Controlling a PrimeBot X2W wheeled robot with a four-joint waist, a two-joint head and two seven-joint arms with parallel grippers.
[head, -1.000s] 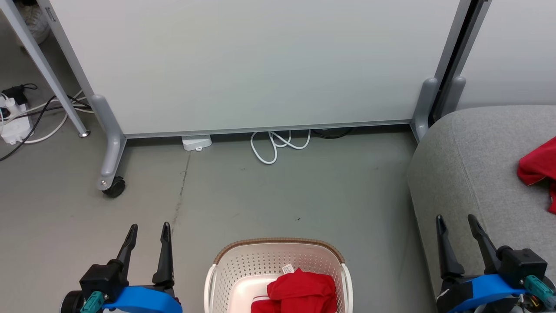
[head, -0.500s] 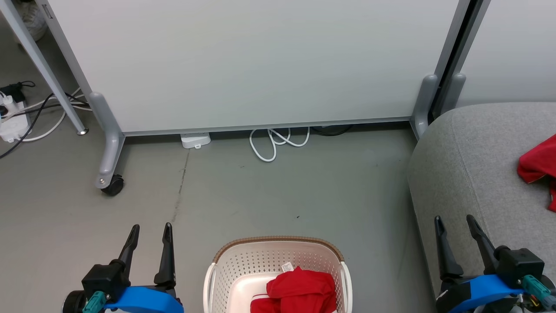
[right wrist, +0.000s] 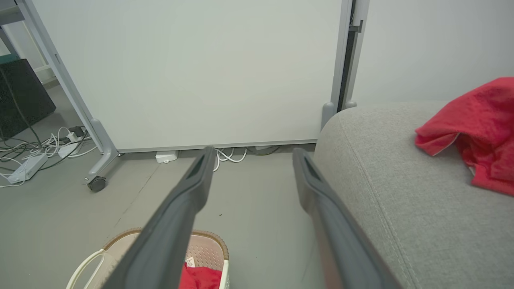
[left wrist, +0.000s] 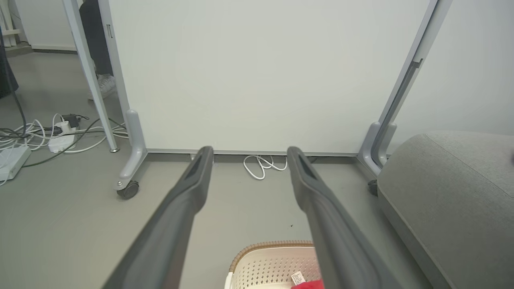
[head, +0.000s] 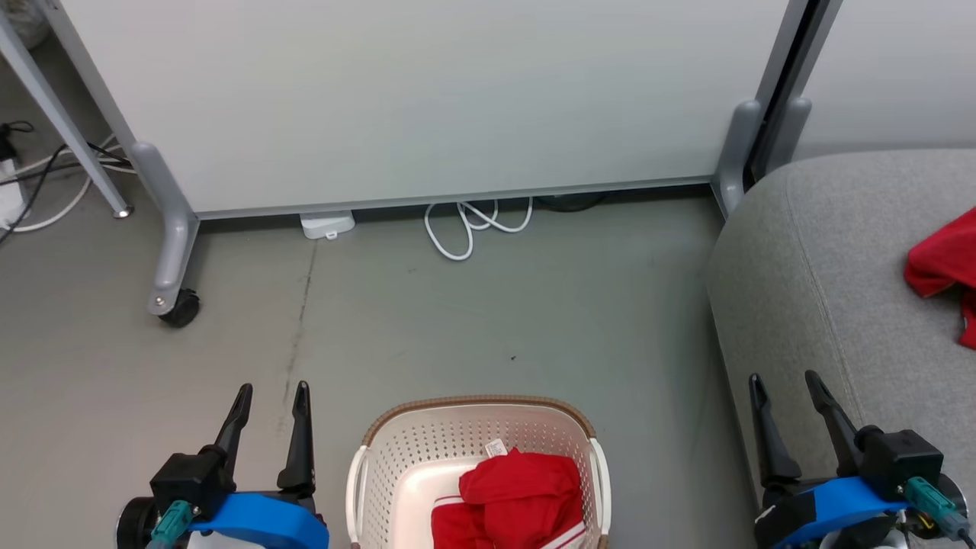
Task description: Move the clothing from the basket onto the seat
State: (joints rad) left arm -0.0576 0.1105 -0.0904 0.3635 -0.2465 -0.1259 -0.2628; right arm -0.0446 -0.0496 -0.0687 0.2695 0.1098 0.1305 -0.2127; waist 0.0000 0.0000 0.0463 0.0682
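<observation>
Lying bunched in the laundry basket [head: 476,400] on the grey floor, one red garment [head: 526,496] covers the near right part of the basket's bottom, between the two grippers and touching neither. The left gripper [head: 274,387] hangs just beside the basket's left wall, and the right gripper [head: 783,376] well off to its right, by the left edge of the seat [head: 808,290]. Both pairs of fingers stand moderately wide apart, holding nothing. A white label pokes up at the garment's far edge, and white stripe trim shows at its near edge. A second red garment [head: 942,259] lies crumpled on the seat, well away from its rounded corner.
</observation>
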